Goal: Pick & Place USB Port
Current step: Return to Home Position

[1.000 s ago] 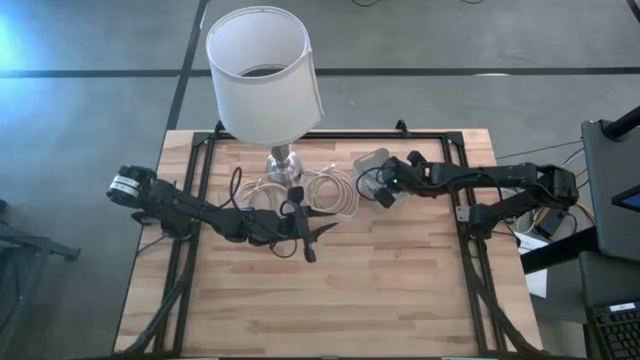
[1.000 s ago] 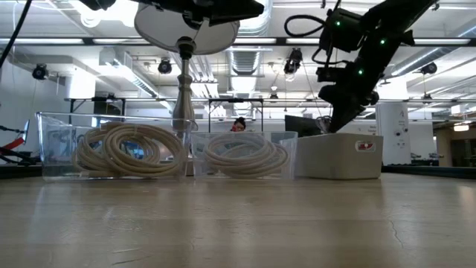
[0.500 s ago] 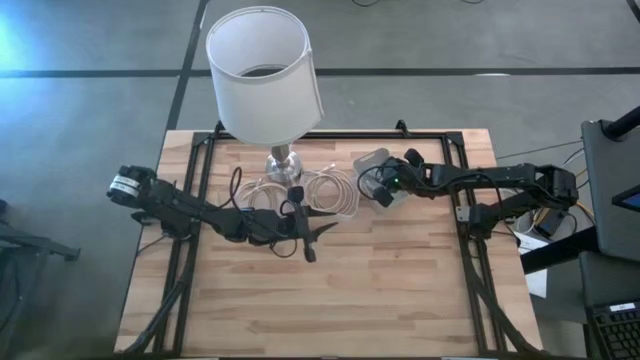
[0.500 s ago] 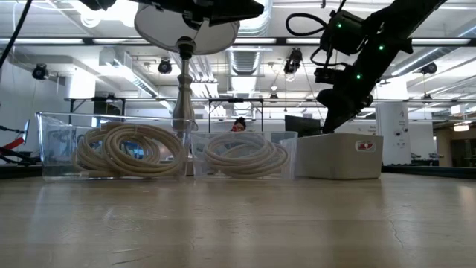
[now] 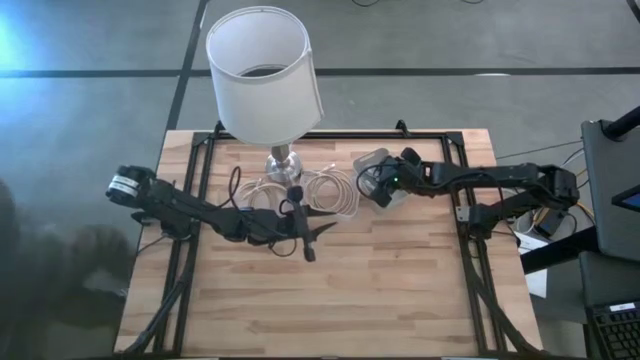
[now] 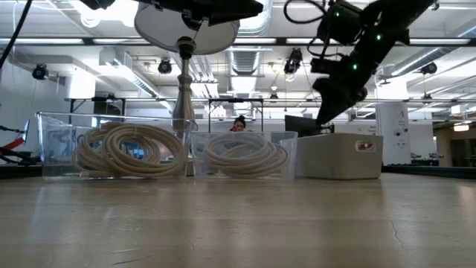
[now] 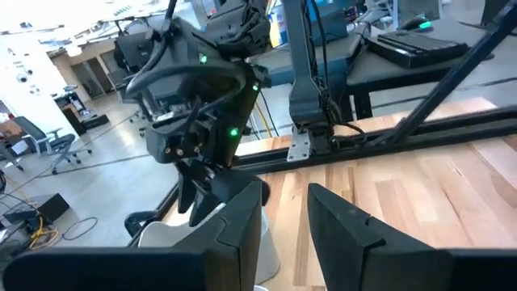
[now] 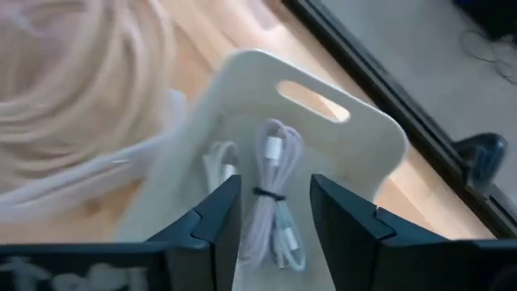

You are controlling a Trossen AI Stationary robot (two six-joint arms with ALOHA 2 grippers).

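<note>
Wooden table [image 5: 400, 300] in a strip-lit workshop: right tool [image 8: 276, 184] spread above gray bin [image 6: 338, 156], left tool [image 7: 284, 194] spread mid-table.

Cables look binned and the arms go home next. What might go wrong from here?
1. The open right pincer hangs low over the gray bin. A low retreat might clip its rim and shift it, spilling the USB cables.
2. The left arm sits at lamp shade height, close by. Swinging home might knock the lamp.
</note>
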